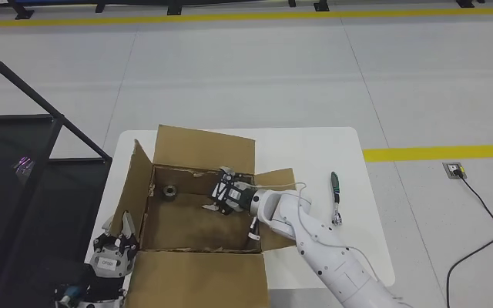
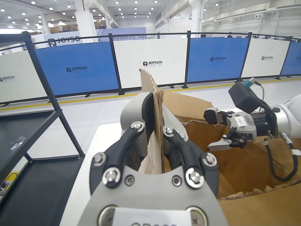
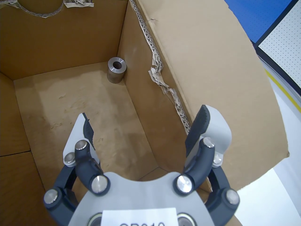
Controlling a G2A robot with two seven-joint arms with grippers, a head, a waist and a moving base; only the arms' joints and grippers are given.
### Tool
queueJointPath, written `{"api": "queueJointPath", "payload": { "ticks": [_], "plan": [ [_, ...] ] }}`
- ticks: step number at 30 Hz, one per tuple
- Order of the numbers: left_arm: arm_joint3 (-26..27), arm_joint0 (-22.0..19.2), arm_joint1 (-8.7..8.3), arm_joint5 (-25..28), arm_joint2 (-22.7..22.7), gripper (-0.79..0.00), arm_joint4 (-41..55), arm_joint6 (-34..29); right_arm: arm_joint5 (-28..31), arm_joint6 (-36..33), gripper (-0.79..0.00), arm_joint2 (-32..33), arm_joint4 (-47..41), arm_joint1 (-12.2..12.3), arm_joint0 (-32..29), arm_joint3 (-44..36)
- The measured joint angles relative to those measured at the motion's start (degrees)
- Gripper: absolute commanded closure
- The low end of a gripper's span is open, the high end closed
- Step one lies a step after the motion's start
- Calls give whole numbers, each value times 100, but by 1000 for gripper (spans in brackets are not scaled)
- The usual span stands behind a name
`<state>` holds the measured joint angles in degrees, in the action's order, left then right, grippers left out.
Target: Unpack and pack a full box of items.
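The left pincer [image 2: 155, 104] is clamped on a side flap [image 2: 147, 81] of the box [image 2: 235, 165]. The right pincer [image 3: 145, 123] hangs wide open, empty, inside the box; the metal cylinder [image 3: 116, 69] stands beyond its tips in a corner.

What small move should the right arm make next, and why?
Probably ease the right gripper toward the cylinder in the corner of the box. Its fingers are open and empty, the cylinder stands upright apart from them, and the left gripper is shut on the flap, holding it clear.
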<state>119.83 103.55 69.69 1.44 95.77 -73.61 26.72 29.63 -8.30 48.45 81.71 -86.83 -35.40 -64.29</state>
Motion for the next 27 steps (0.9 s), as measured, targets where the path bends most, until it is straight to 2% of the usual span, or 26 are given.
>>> {"api": "queueJointPath", "payload": {
  "ticks": [11, 15, 22, 27],
  "plan": [
    [206, 166, 27, 245, 63, 0, 45, 106, 36, -37, -785, 39, 3, -13, -2, 3],
    [220, 220, 45, 93, 89, 0, -7, 67, 37, -29, -785, 40, 12, -21, 0, 4],
    [22, 59, 64, 127, 90, 0, 137, -129, 25, -19, -785, 55, 50, -27, -17, -14],
    [-539, -371, 75, 105, 59, 0, 285, -513, -4, -10, -785, 86, 89, -21, -67, -72]
  ]
}}
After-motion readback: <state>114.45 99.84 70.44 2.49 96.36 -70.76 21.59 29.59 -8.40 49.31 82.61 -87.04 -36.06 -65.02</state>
